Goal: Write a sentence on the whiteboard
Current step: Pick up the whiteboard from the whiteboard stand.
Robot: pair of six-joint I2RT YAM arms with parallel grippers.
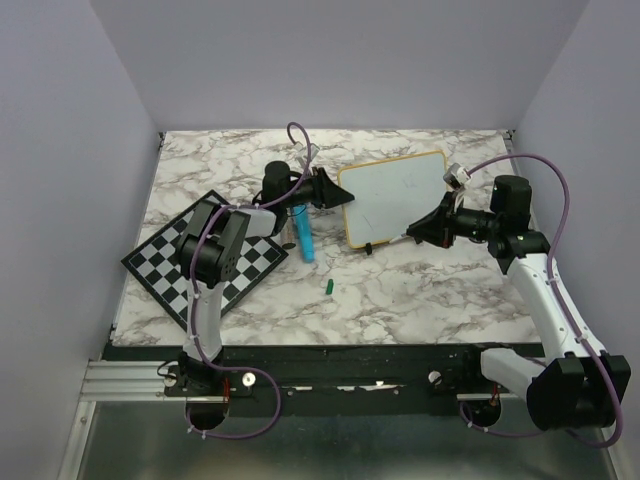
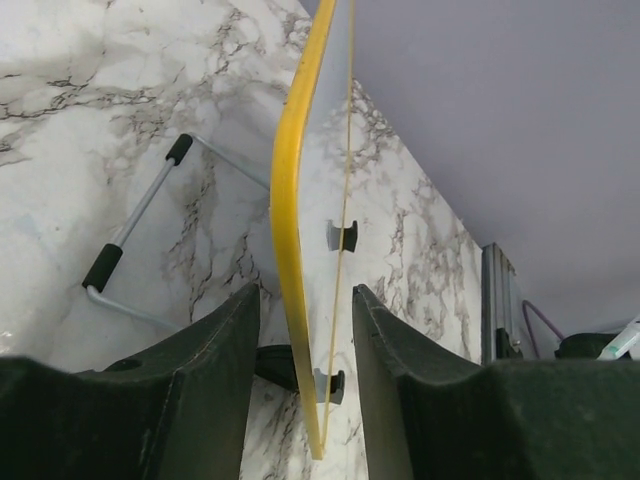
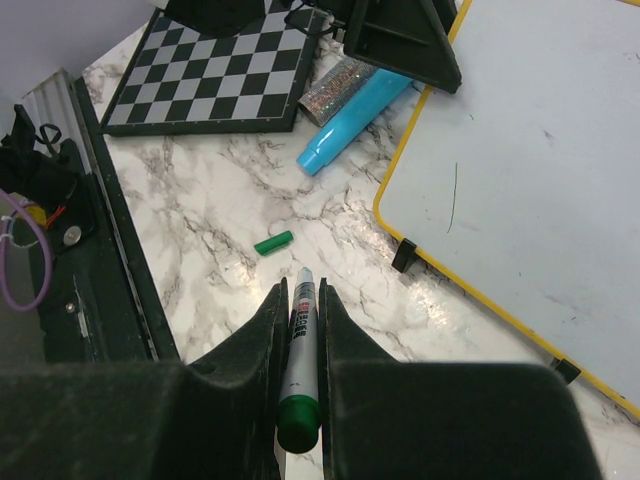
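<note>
Left gripper (image 2: 303, 300): jaws apart, one finger (image 2: 215, 370) on each side of the whiteboard (image 1: 395, 195) at its left edge. The left wrist view shows a gap on both sides, so there is no clamp on the frame. The yellowish frame edge runs straight up between the fingers. Behind the board is a bent wire stand (image 2: 130, 235) with black rubber sleeves, resting on the table (image 1: 430, 290).

Right gripper (image 3: 302, 295): clamped tight on a marker (image 3: 298, 350) with a white barrel and a green butt end facing the wrist camera. The tip points forward, out past the fingertips. It hangs over bare marble near the board's lower edge, apart from the writing face.

The whiteboard sits at table centre-back, propped up tilted with its lower edge towards the arms, and small black clips show along that edge. Its face carries a thin, short vertical stroke (image 3: 455, 195) and a few faint specks; no words are readable.

A green cap (image 1: 328, 287) lies loose on the table, in front of the board and to its left. A blue tube (image 1: 303, 240) lies just left of the board, with a glittery item (image 3: 335, 88) touching it. A chessboard (image 1: 205, 260) sits at the left of the table, rotated, partly under the left arm.
</note>
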